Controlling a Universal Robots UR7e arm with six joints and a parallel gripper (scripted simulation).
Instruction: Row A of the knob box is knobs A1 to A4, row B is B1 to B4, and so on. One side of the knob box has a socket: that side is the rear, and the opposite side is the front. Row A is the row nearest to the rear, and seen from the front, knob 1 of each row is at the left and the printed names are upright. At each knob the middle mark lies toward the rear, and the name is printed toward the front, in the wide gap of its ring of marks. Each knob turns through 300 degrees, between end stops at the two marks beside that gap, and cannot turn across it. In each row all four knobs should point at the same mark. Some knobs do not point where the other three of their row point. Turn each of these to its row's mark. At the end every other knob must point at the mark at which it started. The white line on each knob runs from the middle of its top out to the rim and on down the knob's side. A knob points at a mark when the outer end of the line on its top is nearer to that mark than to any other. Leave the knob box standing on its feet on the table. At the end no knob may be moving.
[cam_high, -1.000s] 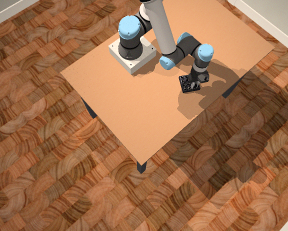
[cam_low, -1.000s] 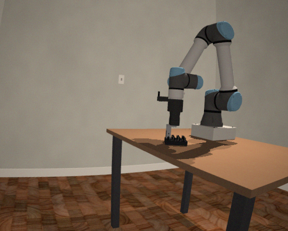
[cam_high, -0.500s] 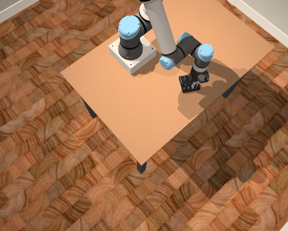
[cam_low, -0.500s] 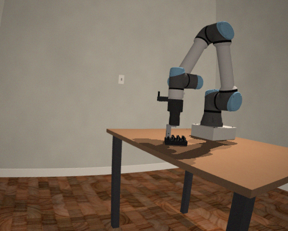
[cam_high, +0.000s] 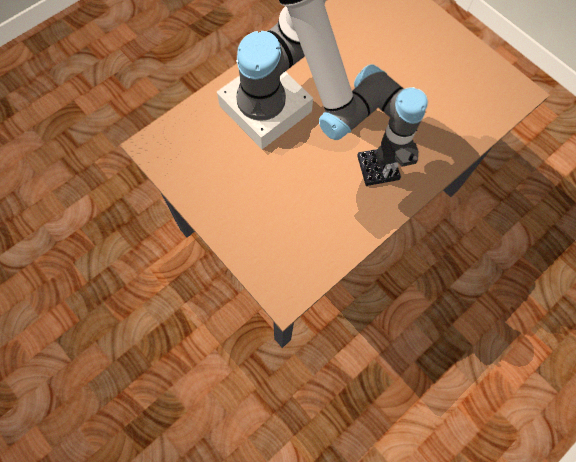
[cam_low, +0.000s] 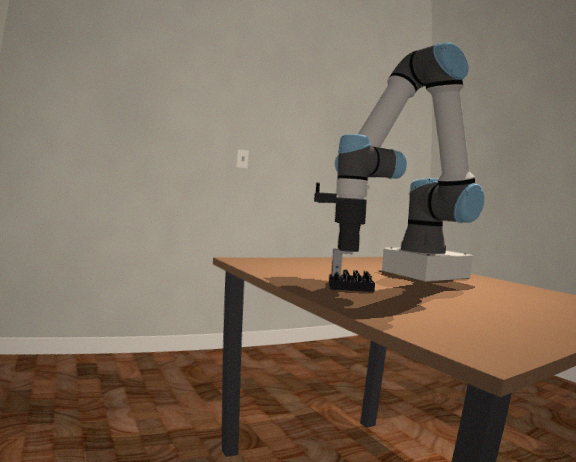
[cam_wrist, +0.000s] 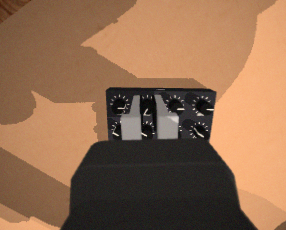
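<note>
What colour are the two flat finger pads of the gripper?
Light grey fingers, clearest in the wrist view.

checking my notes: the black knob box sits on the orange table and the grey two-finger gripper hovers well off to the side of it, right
Not quite. The black knob box does sit on the orange table, but the grey two-finger gripper is not off to the side: the wrist view shows its fingers down among the knobs, closed around one.

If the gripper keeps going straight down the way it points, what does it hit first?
Probably the knob already between the gripper's fingers, then the knob box top; depth is unclear.
</note>
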